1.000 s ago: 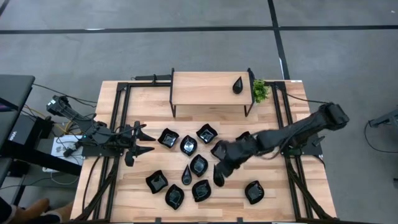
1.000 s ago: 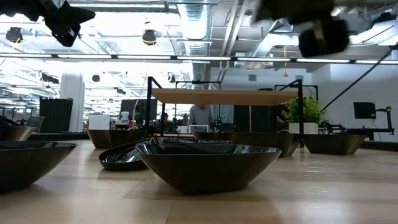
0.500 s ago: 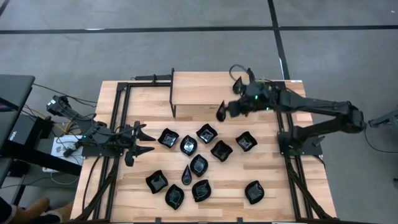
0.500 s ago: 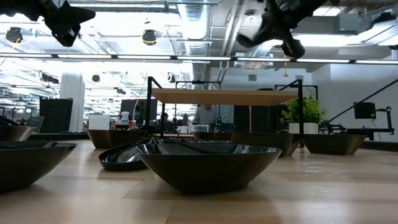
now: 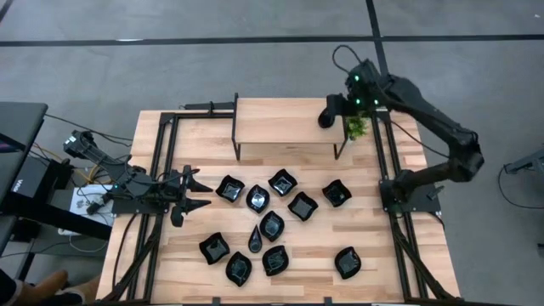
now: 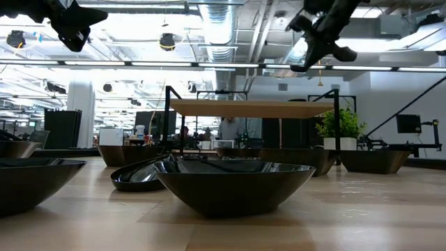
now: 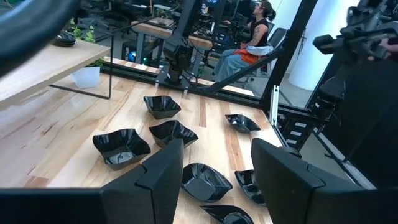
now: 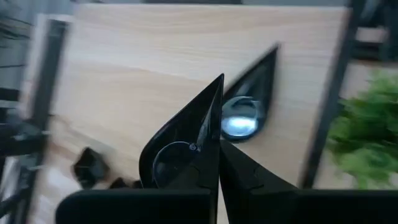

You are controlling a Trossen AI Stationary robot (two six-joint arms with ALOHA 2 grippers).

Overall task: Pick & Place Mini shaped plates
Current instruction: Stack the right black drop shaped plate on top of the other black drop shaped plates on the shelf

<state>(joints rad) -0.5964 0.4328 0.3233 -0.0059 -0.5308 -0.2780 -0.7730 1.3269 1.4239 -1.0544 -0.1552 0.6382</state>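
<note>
Right gripper (image 5: 330, 111) over shelf (image 5: 280, 123), clamping teardrop plate (image 8: 186, 155); no readable writing.

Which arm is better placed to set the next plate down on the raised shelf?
The right. Its gripper is over the shelf's right end, jaws shut on a teardrop plate, beside one already there. The left gripper hangs open and empty near the table's left side.

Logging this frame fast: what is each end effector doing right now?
Left end effector: open, holding nothing.
Right end effector: shut on a teardrop plate, above the shelf.
</note>
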